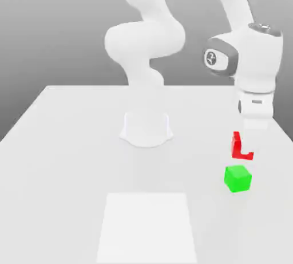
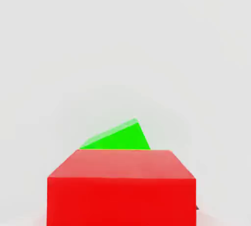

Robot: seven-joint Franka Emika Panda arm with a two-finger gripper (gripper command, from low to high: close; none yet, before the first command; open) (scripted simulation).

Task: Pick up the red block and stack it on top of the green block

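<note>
Grey backdrop, pale worktop (image 1: 57,171) | pincer (image 1: 245,142) at right of exterior frame, pinching red block (image 1: 241,147), held off the surface | green block (image 1: 238,178) resting on worktop, lower right, just below red block

My white table (image 1: 68,160) spread pale and flat beneath me, a brighter white rectangular patch (image 1: 147,227) near its front edge, plain grey backdrop (image 1: 51,22) behind
</note>
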